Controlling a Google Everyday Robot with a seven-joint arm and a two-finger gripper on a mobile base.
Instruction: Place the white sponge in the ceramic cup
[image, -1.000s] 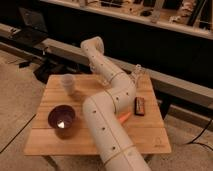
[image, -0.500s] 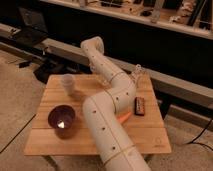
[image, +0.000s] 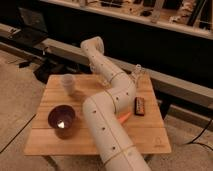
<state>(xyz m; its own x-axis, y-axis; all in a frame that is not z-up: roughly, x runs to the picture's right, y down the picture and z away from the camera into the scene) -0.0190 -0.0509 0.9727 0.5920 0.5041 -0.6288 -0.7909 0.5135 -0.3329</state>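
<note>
Camera view hides most of the hand (image: 136, 71), fingers together, behind the arm (image: 107, 107) above the table (image: 150, 135).

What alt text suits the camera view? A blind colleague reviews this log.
A white robot arm bends over a wooden table, its gripper at the far edge, jaws shut. On the table: dark bowl, pale cup, carrot piece, dark bar.

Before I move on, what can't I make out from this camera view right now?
- White sponge: not visible anywhere; the arm may hide it.
- Gripper: near the middle of the table's far edge, behind the arm, shut; whether it holds anything is too small to tell.
- Carrot piece: only its tip shows, the rest is behind the arm.
- Dark bowl's contents: only a bright glare shows.
</note>
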